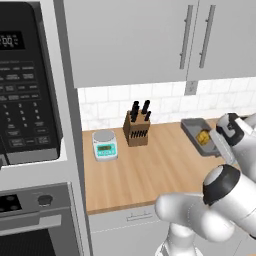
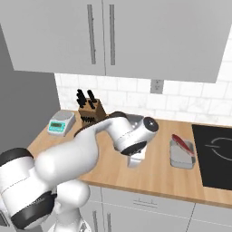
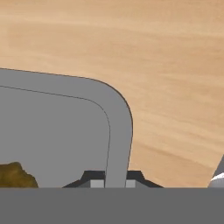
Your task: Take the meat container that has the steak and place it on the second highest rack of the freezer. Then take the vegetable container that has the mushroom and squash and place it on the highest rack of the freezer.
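I see my end effector [image 3: 116, 183] clamped shut on the vegetable tray's [image 3: 119, 127] rim, the tray resting on the table [image 3: 166, 52].

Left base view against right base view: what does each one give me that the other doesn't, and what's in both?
Left base view alone: the oven and microwave column and the vegetable container with yellow pieces inside. Right base view alone: the meat container holding the steak, beside the black cooktop. Both: the knife block, the kitchen scale, the wooden counter and the upper cabinets.
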Tool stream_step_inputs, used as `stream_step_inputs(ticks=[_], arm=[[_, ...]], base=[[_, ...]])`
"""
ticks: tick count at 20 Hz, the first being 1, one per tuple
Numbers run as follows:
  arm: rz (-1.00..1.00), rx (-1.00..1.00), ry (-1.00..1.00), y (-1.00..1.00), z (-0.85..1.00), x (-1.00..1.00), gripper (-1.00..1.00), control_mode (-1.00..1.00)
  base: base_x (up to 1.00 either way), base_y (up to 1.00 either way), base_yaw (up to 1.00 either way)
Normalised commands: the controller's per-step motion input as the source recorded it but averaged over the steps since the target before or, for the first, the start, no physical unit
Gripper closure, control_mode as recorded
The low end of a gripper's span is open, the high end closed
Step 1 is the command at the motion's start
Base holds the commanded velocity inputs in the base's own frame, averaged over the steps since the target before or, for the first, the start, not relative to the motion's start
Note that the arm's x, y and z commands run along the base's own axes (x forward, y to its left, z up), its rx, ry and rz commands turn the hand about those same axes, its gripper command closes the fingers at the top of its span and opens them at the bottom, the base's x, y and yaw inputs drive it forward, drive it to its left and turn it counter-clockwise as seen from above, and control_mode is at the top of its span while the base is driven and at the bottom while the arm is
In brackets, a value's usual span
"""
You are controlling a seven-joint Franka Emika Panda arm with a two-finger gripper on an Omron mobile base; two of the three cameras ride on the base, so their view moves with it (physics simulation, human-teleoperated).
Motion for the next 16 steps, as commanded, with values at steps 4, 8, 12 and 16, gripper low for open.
stream_step_inputs(ticks=[4, 8, 12, 16], arm=[[0.15, -0.07, -0.06, 0.5, 0.0, -0.02, 1.0, 1.0], [0.0, 0.0, 0.0, 0.0, 0.0, 0.0, 1.0, 1.0], [0.0, 0.0, 0.0, 0.0, 0.0, 0.0, 1.0, 1.0], [0.0, 0.0, 0.0, 0.0, 0.0, 0.0, 1.0, 1.0]], base=[[-0.22, 0.5, 0.18], [-0.75, 1.0, 0.41], [-0.84, 1.0, 0.34], [-1.0, 0.93, 0.23]])
